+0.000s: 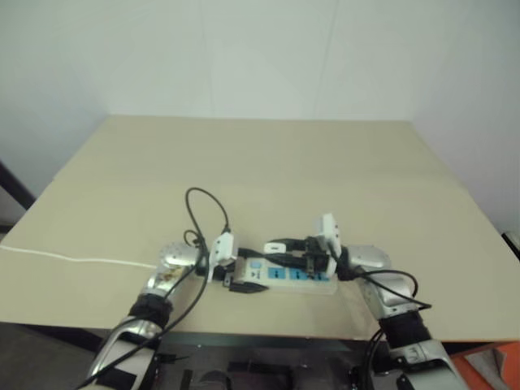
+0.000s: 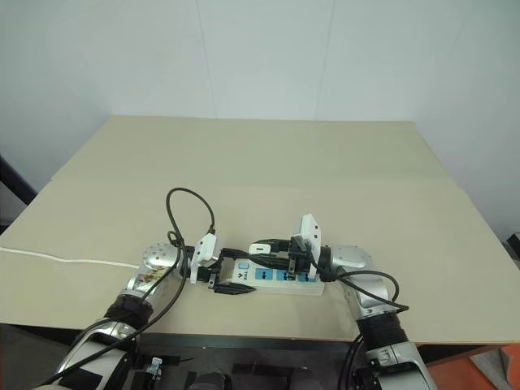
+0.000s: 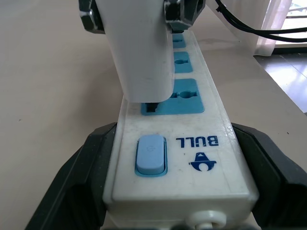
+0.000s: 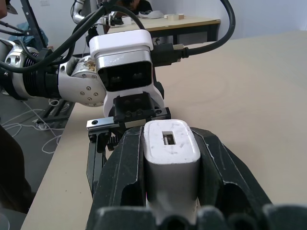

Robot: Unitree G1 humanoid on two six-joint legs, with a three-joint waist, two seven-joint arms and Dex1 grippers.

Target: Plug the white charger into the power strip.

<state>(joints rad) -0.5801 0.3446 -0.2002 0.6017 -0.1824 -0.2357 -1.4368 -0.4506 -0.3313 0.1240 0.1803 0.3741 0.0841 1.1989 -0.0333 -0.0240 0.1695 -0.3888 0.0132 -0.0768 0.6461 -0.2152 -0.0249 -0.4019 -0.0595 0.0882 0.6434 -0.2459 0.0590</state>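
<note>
The power strip (image 1: 296, 278) lies near the table's front edge, its blue switch (image 3: 151, 154) toward my left arm. My left gripper (image 1: 244, 282) is shut on that switch end, one black finger (image 3: 91, 167) against each long side. My right gripper (image 1: 291, 248) is shut on the white charger (image 4: 170, 153) and reaches in level from the right. In the left wrist view the charger (image 3: 139, 52) stands over the blue socket (image 3: 184, 98) nearest the switch, its lower end at the socket face. Whether the prongs are in the slots is hidden.
The strip's thin white cord (image 1: 73, 260) trails left across the beige table (image 1: 268, 162). A black cable (image 1: 203, 203) loops up above my left wrist. The table's front edge runs beneath both arms. An orange object (image 1: 496, 361) sits below the table at the right.
</note>
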